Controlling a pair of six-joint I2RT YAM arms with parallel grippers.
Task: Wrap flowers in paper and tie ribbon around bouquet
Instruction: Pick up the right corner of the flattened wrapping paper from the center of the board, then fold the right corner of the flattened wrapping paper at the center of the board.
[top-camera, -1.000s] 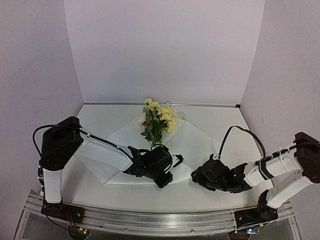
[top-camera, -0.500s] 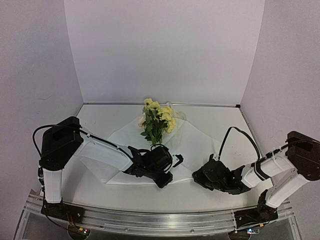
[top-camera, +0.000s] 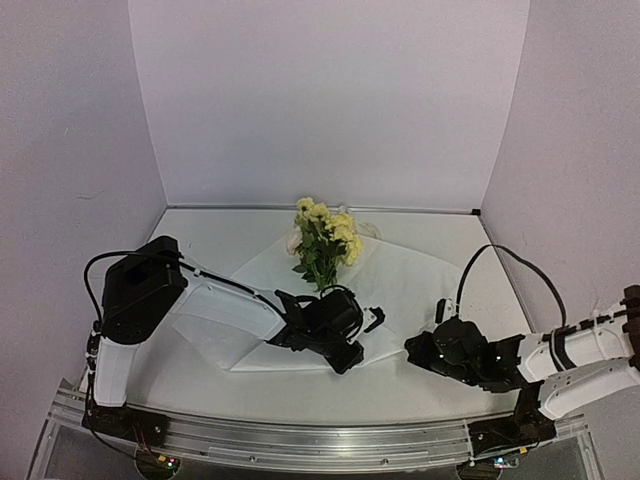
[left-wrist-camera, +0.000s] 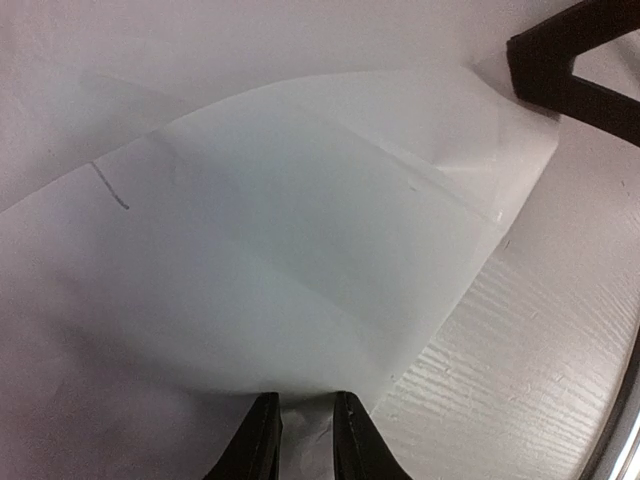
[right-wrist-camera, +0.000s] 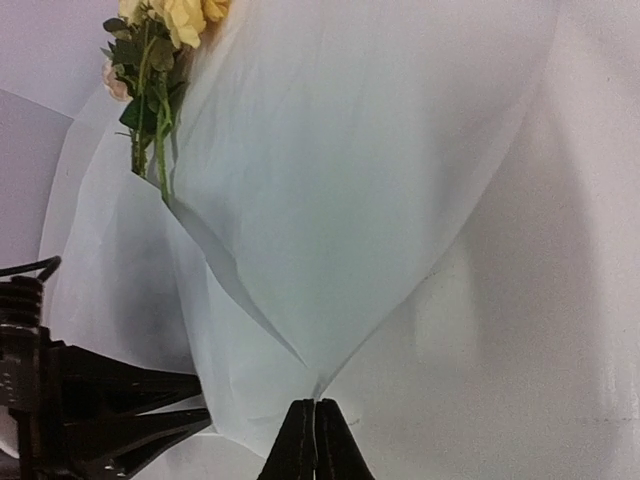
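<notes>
Soft, even light with a faint lilac tint fills all 3 views, with no glare. Broad grey shadows lie on the thin white translucent paper sheet (left-wrist-camera: 300, 250) and the white counter (right-wrist-camera: 520, 300). The left arm's black fingers (left-wrist-camera: 262, 445), close to the lens, look blurred. Overhead detail is soft.

One bunch of flowers (top-camera: 325, 228) is counted; one sheet of paper (top-camera: 412, 275) is counted; two grippers are counted, the left gripper (left-wrist-camera: 303, 425) and the right gripper (right-wrist-camera: 315, 432); one desk (top-camera: 205, 235) is seen.
</notes>
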